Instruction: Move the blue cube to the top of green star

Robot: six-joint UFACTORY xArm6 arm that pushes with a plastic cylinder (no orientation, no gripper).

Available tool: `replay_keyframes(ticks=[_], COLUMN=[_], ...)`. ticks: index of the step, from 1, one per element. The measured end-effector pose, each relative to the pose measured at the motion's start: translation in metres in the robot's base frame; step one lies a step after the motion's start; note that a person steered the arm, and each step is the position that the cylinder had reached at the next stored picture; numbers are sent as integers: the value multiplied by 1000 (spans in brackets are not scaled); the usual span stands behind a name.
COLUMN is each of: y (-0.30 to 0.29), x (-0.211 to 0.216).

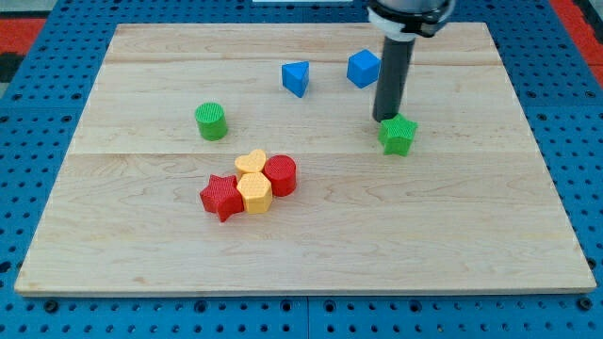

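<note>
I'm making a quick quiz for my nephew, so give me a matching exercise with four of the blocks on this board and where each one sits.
Blocks:
1. blue cube
2. green star
3. green cylinder
4. red star

Places:
A. alone toward the view's left
B. in the cluster of red and yellow blocks
C. just below my tip
D. near the view's top, left of the rod

Pairs: 1-D, 2-C, 3-A, 4-B
</note>
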State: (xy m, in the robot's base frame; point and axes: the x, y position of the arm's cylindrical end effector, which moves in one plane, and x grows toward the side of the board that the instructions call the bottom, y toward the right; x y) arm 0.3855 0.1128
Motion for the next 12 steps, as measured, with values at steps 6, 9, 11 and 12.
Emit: replay_keyframes(ticks=[6, 9, 11, 12], y=[44, -46, -58, -55], x=[-25, -155, -142, -117])
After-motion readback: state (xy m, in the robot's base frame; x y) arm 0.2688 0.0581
